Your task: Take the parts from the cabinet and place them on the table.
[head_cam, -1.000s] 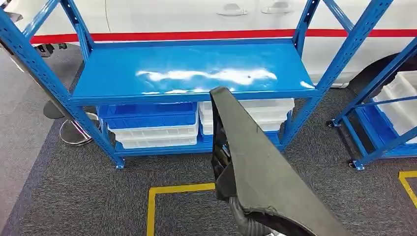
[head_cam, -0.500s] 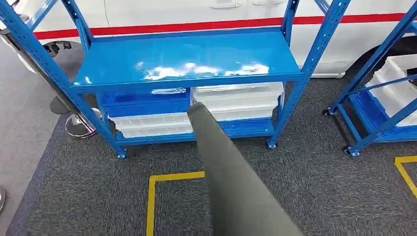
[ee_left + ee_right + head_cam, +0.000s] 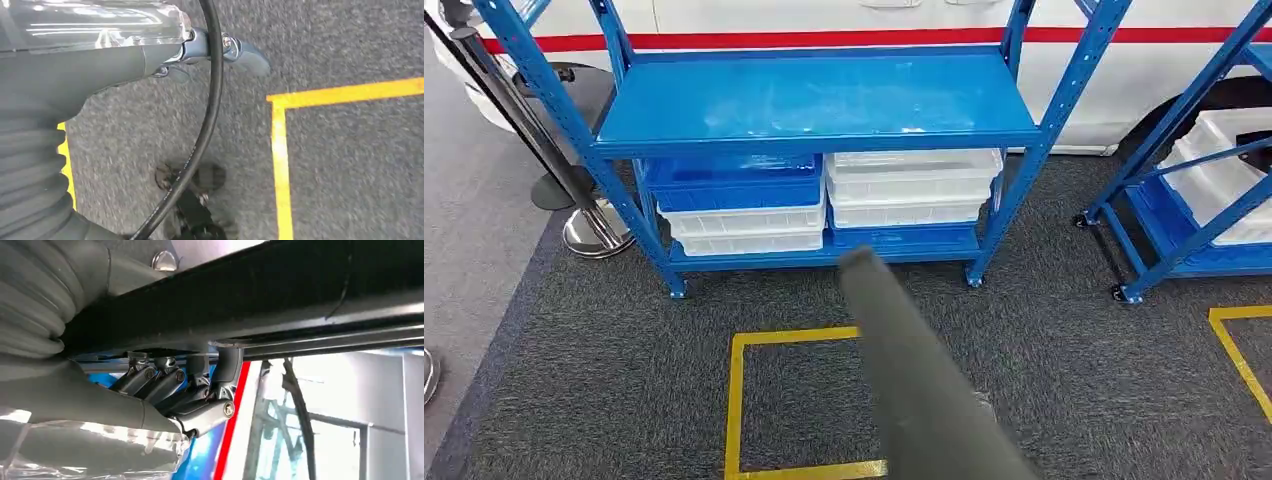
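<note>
A long dark grey part (image 3: pixel 914 380) rises from the bottom edge of the head view towards the blue rack (image 3: pixel 814 100), and it looks blurred. In the right wrist view my right hand (image 3: pixel 175 390) grips this black part (image 3: pixel 280 295), with the fingers (image 3: pixel 150 377) curled against its underside. My left hand (image 3: pixel 150 55) hangs over the grey carpet and holds nothing. Its thumb and one metal fingertip (image 3: pixel 245 52) show, stretched out. The rack's top shelf is bare.
Blue bins (image 3: pixel 734 180) and white bins (image 3: pixel 914 185) sit on the rack's lower shelf. A second blue rack (image 3: pixel 1194 200) with white bins stands at the right. Yellow tape (image 3: pixel 736 400) marks a square on the carpet. A stanchion base (image 3: pixel 594 230) is at the left, a white car (image 3: pixel 824 20) behind.
The whole picture has shifted, so the camera has moved: the rack now sits higher and farther off. The part's tip has dropped in the picture, from the shelf edge to below the rack.
</note>
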Controlling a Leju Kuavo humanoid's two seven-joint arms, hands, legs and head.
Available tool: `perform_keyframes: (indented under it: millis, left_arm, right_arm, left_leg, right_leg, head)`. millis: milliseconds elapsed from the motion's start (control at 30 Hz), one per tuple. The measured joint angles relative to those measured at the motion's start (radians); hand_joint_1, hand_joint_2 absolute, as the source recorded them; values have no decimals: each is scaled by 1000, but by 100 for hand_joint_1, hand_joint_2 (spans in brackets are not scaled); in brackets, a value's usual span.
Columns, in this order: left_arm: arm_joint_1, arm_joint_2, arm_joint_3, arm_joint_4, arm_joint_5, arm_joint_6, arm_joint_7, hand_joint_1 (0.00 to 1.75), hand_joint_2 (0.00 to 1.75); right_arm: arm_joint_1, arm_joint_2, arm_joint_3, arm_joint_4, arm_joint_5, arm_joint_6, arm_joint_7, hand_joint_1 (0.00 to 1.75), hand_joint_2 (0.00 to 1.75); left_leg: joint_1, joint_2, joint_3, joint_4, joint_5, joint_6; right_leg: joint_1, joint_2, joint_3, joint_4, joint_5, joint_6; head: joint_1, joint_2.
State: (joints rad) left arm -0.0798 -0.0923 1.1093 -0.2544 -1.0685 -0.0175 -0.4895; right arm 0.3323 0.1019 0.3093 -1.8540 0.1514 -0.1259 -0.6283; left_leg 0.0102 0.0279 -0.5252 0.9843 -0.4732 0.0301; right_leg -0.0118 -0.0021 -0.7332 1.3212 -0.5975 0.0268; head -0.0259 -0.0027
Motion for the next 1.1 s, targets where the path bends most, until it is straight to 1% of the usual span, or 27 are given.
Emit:
perform_keyframes:
  millis: [33,67,100,133,167,267,300,333,367,400,467,500,533,567,600,633,667,700,800,833,867,900,933,1000,1033,1067,1100]
  left_arm:
    - [0,0,0,0,0,13,-8,0,175]
    - [0,0,0,0,-1,28,-19,0,175]
    - [0,-2,0,0,-3,45,-33,0,175]
    - [-1,-2,-1,0,-3,52,-38,0,175]
    - [-1,-2,-1,0,1,56,-37,0,175]
    - [-4,-2,-1,0,0,64,-42,0,175]
    - [-6,-3,-1,0,0,65,-44,0,175]
    - [-6,-3,-1,0,1,64,-45,0,175]
    - [-6,-3,-1,0,3,56,-45,0,175]
    - [-3,-2,-1,0,6,48,-45,0,175]
    - [3,1,2,0,13,43,-46,0,175]
    - [4,2,4,0,16,43,-47,0,175]
    - [5,2,6,0,21,44,-51,0,175]
    - [5,2,8,0,21,47,-53,0,175]
    - [4,2,9,0,23,50,-55,0,175]
    - [5,5,11,0,25,49,-56,0,175]
    - [5,7,12,0,30,47,-55,0,175]
    - [5,9,15,0,33,45,-55,0,175]
    - [3,16,23,0,36,40,-49,0,175]
    - [1,16,24,0,36,38,-43,0,175]
    - [-3,16,27,0,36,37,-38,0,175]
    - [-2,17,31,0,36,36,-34,0,175]
    - [2,18,34,0,36,36,-30,0,175]
    - [8,19,36,0,36,36,-25,0,175]
    - [9,20,37,0,36,36,-24,0,175]
    - [8,20,37,0,36,35,-22,0,175]
    - [6,20,38,0,37,34,-17,0,175]
  right_arm:
    - [11,3,-14,-3,-9,4,-7,175,175]
    - [21,7,-24,-9,-14,9,-12,175,175]
    - [31,13,-36,-19,-17,12,-20,175,175]
    - [39,18,-45,-29,-18,17,-24,175,175]
    - [44,22,-53,-38,-17,24,-30,175,175]
    - [77,43,-76,-65,-9,38,-41,175,175]
    - [86,48,-82,-72,-6,38,-42,175,175]
    - [93,56,-88,-78,-5,38,-43,175,175]
    - [96,63,-93,-84,-4,39,-45,175,175]
    - [99,69,-96,-88,-4,42,-47,175,175]
    - [108,80,-107,-93,-2,47,-52,175,175]
    - [115,85,-112,-94,0,49,-53,175,175]
    - [122,90,-118,-95,3,52,-54,175,175]
    - [127,95,-121,-97,5,53,-54,175,175]
    - [130,100,-123,-98,8,53,-56,175,175]
    - [131,104,-125,-99,9,54,-57,175,175]
    - [131,110,-126,-99,10,54,-59,175,175]
    - [131,114,-129,-99,12,54,-61,175,175]
    - [133,126,-132,-99,23,53,-66,175,175]
    - [132,127,-132,-99,31,48,-66,175,175]
    - [133,127,-132,-98,36,45,-67,175,175]
    - [129,128,-132,-97,42,39,-67,175,175]
    - [125,128,-131,-95,48,34,-67,175,175]
    - [126,128,-129,-89,49,32,-67,175,175]
    - [127,128,-129,-87,49,32,-67,175,175]
    - [126,128,-130,-85,50,31,-67,175,175]
    - [126,128,-129,-83,52,29,-67,175,175]
  left_leg:
    - [0,7,-7,4,4,-3]
    - [1,16,-13,9,6,-4]
    - [1,23,-17,15,6,-6]
    - [1,29,-19,21,6,-9]
    - [-7,37,-21,25,5,-18]
    - [-6,59,-16,22,10,-38]
    - [-6,68,-16,23,11,-44]
    - [1,47,-24,38,-3,-55]
    - [2,12,-35,69,-35,-58]
    - [3,-8,-63,141,-86,-59]
    - [3,-20,-128,302,-163,-61]
    - [3,-20,-144,345,-172,-61]
    - [3,-21,-137,337,-155,-59]
    - [3,-23,-106,280,-118,-56]
    - [3,-30,-58,190,-72,-52]
    - [3,-49,-11,98,-32,-47]
    - [4,-93,14,48,-40,-38]
    - [5,-115,14,31,-40,-39]
    - [-3,-81,13,32,-32,-29]
    - [11,-69,13,14,-20,-20]
    - [8,-51,18,10,-14,-16]
    - [9,-41,15,6,-9,-7]
    - [8,-26,11,7,-9,-7]
    - [7,5,5,8,-9,-7]
    - [7,18,4,8,-9,-8]
    - [7,31,3,9,-9,-8]
    - [7,43,4,10,-10,-10]
  right_leg:
    - [-3,-1,29,-30,17,2]
    - [-5,-4,84,-105,50,2]
    - [-6,-16,147,-197,82,2]
    - [-6,-45,204,-283,101,-1]
    - [3,-74,210,-304,84,-13]
    - [8,-42,197,-303,97,-32]
    - [3,-32,194,-310,104,-43]
    - [-2,-27,196,-314,112,-51]
    - [-2,-18,191,-315,116,-57]
    - [-1,-8,185,-314,120,-63]
    - [5,13,175,-313,127,-69]
    - [6,24,171,-311,130,-69]
    - [7,36,167,-307,131,-68]
    - [7,48,165,-302,131,-67]
    - [7,62,162,-297,131,-66]
    - [7,74,160,-291,131,-65]
    - [6,83,156,-289,132,-63]
    - [10,94,147,-282,134,-54]
    - [-1,127,136,-290,150,-29]
    - [5,138,135,-289,153,-22]
    - [7,96,128,-274,138,-23]
    - [8,45,102,-221,94,-22]
    - [6,22,67,-147,51,-17]
    - [1,10,7,-12,-6,-10]
    - [-1,8,2,4,-3,-8]
    - [-3,4,23,-28,23,-6]
    - [-4,-2,67,-100,63,-7]
  head:
    - [0,0]
    - [0,0]
    - [0,0]
    - [0,0]
    - [0,0]
    - [0,0]
    - [0,0]
    - [0,0]
    - [0,0]
    - [0,0]
    - [0,0]
    - [0,0]
    - [0,0]
    - [0,0]
    - [0,0]
    - [0,0]
    - [0,0]
    - [0,0]
    - [0,0]
    - [0,0]
    - [0,0]
    - [1,0]
    - [2,0]
    - [1,0]
    - [1,0]
    - [1,0]
    - [2,0]
